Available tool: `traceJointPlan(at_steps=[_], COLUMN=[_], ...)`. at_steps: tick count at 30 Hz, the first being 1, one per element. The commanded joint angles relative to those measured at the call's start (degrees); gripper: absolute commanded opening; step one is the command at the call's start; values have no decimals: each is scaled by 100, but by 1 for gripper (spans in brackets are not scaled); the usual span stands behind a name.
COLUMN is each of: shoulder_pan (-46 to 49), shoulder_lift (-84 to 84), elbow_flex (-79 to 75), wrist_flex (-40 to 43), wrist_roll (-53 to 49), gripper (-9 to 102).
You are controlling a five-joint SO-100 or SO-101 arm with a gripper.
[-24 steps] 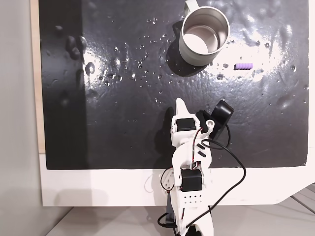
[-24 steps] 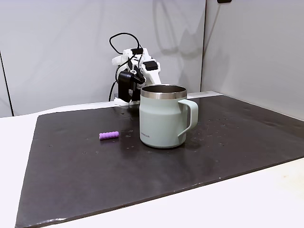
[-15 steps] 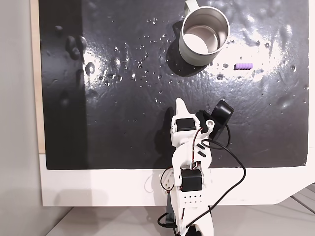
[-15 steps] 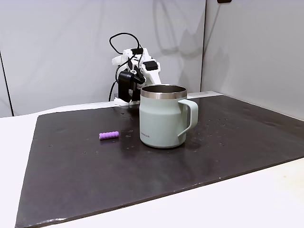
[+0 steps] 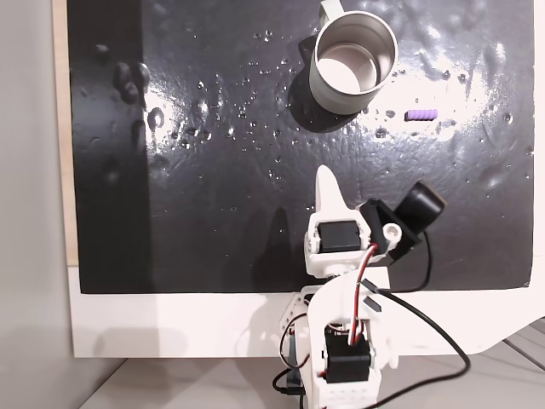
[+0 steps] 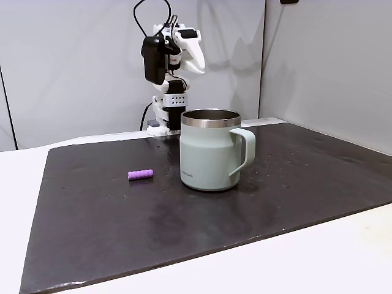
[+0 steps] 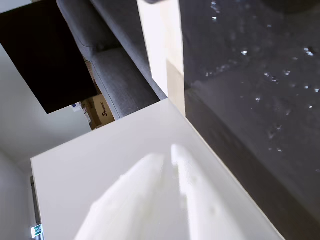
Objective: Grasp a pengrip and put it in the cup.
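Note:
The cup [image 5: 353, 60], a pale mint-green mug with a side handle, stands upright at the far middle of the black mat, and its pale inside holds nothing. The light-purple pengrip [image 5: 421, 114] lies flat on the mat just right of the cup in the top-down fixed view, and left of the cup [image 6: 211, 150] as the pengrip [image 6: 140, 174] in the side fixed view. My white gripper [image 5: 325, 177] is raised high [image 6: 197, 61] near the arm's base, well short of both. In the wrist view its blurred fingers [image 7: 172, 155] lie together, shut and holding nothing.
Water droplets [image 5: 213, 119] speckle the wet black mat [image 5: 213, 213], which lies on a white table [image 5: 170, 324]. A wooden strip [image 5: 60, 128] borders the mat's left side. The wrist view shows the mat's edge [image 7: 240, 100] and a grey sofa [image 7: 115, 65] beyond the table.
The arm has risen from its folded low pose; the gripper is now much higher in the side view and slightly further right in the top-down view. Cup and pengrip have not moved.

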Motion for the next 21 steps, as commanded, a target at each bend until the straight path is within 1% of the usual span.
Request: traceJointPlan(at_steps=[1, 2, 4, 7, 11, 14, 16, 21], shoulder_pan=[193, 272, 404, 686, 1063, 1380, 1591, 1951], shoulder_lift=[-870, -1125, -1688, -2610, -3639, -4298, -4702, -5730], elbow_flex=[-1635, -2004, -2742, -3797, -4896, -5440, -5678, -6258], wrist_flex=[492, 694, 1116, 1731, 2399, 2777, 2953, 3305], wrist_roll=[-237, -290, -369, -466, -703, -835, -958, -1283], gripper=[0, 3, 12, 18, 22, 25, 27, 27])
